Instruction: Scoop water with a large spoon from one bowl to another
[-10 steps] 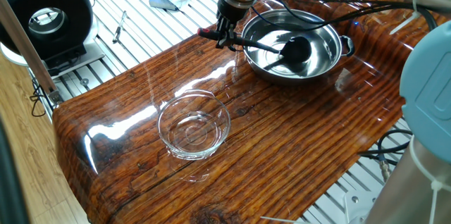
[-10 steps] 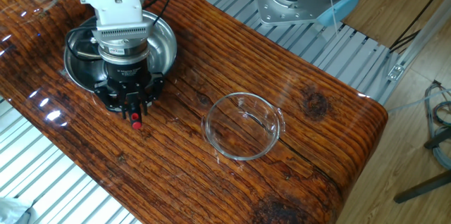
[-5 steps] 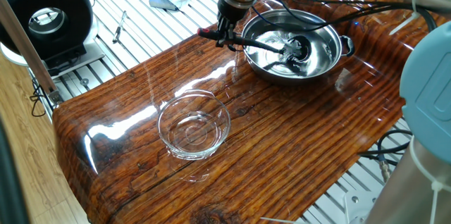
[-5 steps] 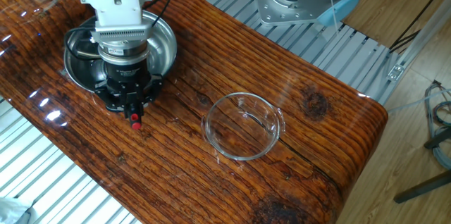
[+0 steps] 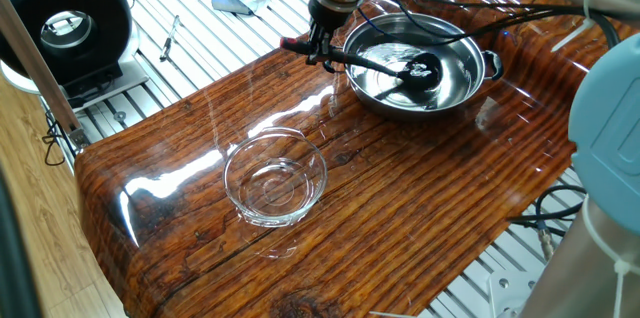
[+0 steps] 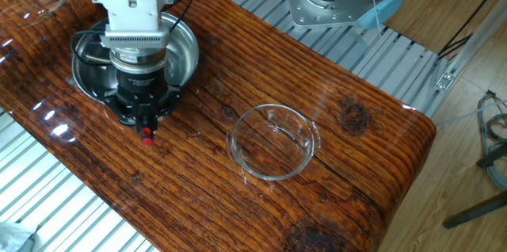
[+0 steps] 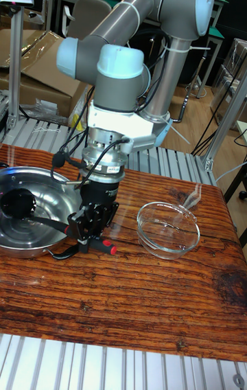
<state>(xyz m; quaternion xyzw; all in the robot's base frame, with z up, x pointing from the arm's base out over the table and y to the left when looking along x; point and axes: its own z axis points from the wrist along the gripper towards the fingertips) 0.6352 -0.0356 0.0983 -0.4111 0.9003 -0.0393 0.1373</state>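
Glossy wooden table, steel bowl, glass bowl

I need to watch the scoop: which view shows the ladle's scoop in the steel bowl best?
One fixed view: the ladle's scoop lies unobstructed inside the steel bowl. The tall fixed view shows it side-on, dark and small. In the other fixed view the gripper and wrist hide it.

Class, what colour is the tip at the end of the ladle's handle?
Red, on the handle tip of the black ladle; clearest in the tall fixed view.

Black ladle in steel bowl
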